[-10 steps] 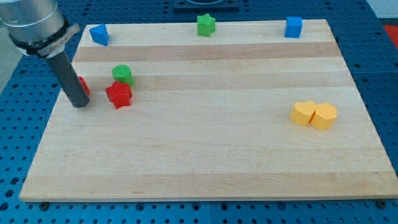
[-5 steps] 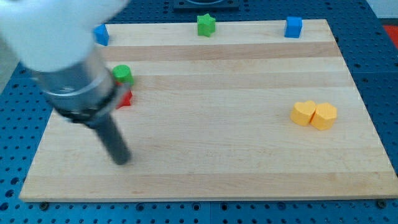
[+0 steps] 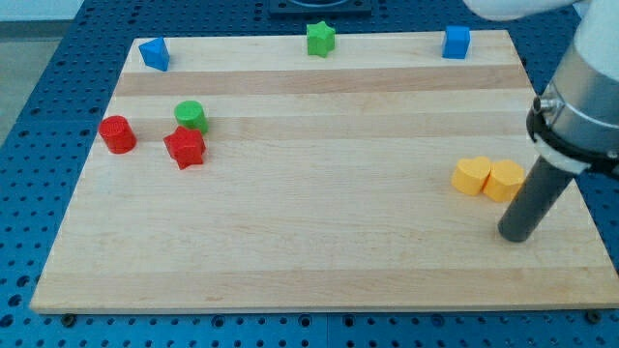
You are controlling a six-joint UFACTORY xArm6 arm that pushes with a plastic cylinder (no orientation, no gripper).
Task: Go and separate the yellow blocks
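Observation:
Two yellow blocks sit touching at the board's right: a yellow heart [image 3: 471, 176] on the left and a yellow hexagon [image 3: 504, 181] on the right. My rod comes down from the view's upper right and partly covers the hexagon's right edge. My tip [image 3: 515, 236] rests on the board just below and to the right of the yellow hexagon, a short gap from it.
A red cylinder [image 3: 118, 133], a red star [image 3: 184, 148] and a green cylinder [image 3: 191, 116] cluster at the left. A blue block [image 3: 154, 53], a green star [image 3: 320, 39] and a blue cube [image 3: 456, 42] line the top edge of the wooden board [image 3: 309, 232].
My rod has swept from the left side by the red blocks across the board to the right, ending just below the yellow hexagon. No block has moved.

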